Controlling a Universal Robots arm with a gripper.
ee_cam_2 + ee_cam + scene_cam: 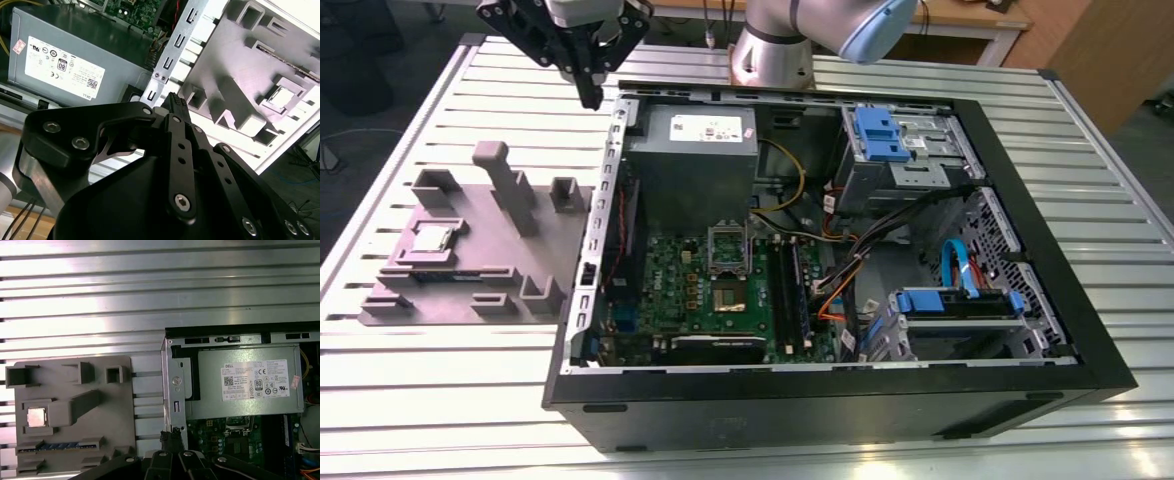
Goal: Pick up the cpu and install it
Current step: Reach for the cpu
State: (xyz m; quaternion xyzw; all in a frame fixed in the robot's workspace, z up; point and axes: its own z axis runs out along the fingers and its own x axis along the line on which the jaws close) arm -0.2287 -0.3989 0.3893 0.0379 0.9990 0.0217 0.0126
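I am hovering my gripper (594,97), jaws closed and empty, just beyond the grey fixture (487,262) cradling the cpu (430,238), which I am judging light, stiff and fragile, best pinched by opposite edges.

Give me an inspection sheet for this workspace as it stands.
Surface: slatted metal table, carrying a grey fixture tray and an open computer case.
Job's things: cpu lies flat in a recess of the tray, outside the case; not installed.
Clutter: nothing seen.
Grippers: gripper shut, holding nothing, up by the case's corner near the power supply, apart from the cpu.
Cables: yellow, orange and black wires and a blue cable, all inside the case.
Surroundings: arm base behind the case; wooden furniture beyond the table.
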